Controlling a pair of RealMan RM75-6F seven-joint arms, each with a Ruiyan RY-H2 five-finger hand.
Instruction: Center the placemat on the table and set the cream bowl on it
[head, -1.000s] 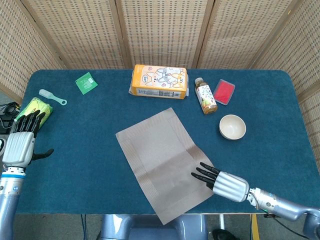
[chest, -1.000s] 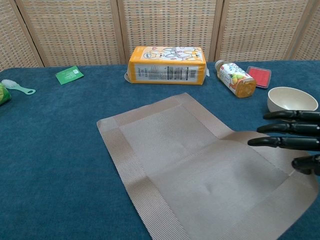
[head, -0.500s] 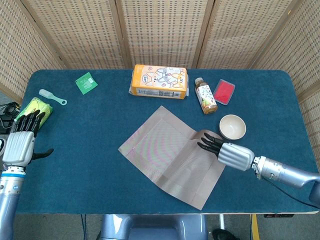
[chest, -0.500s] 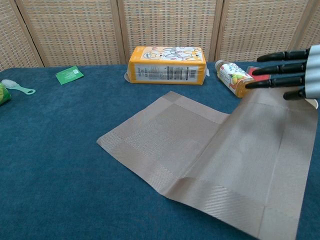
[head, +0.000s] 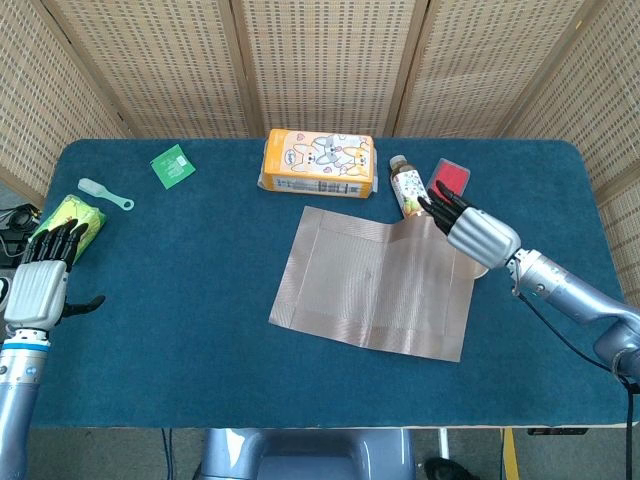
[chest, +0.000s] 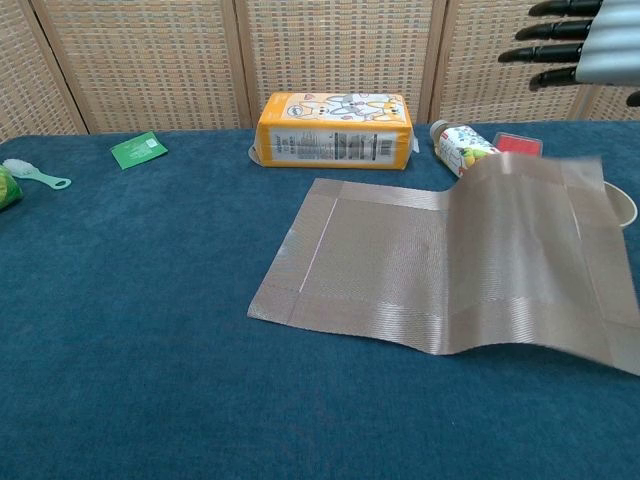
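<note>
The grey-brown placemat (head: 370, 285) (chest: 440, 260) lies right of the table's middle, its right part raised and blurred. That part covers most of the cream bowl (head: 479, 268) (chest: 625, 205), of which only a sliver of rim shows. My right hand (head: 470, 232) (chest: 580, 40) hovers over the mat's far right corner with fingers straight. In the chest view there is a gap between it and the mat's edge. My left hand (head: 42, 285) hangs at the table's left edge with fingers apart, holding nothing.
An orange box (head: 318, 163) (chest: 335, 130), a drink bottle (head: 408, 188) (chest: 462, 148) and a red case (head: 450, 175) (chest: 518, 143) stand behind the mat. A green packet (head: 172, 165), a pale brush (head: 104, 194) and a green-yellow pack (head: 70, 215) lie at the far left.
My right hand swept from the near edge up toward the bottle and rose. The placemat swung round with it, moved right and back, and now covers the bowl. The left hand stayed put.
</note>
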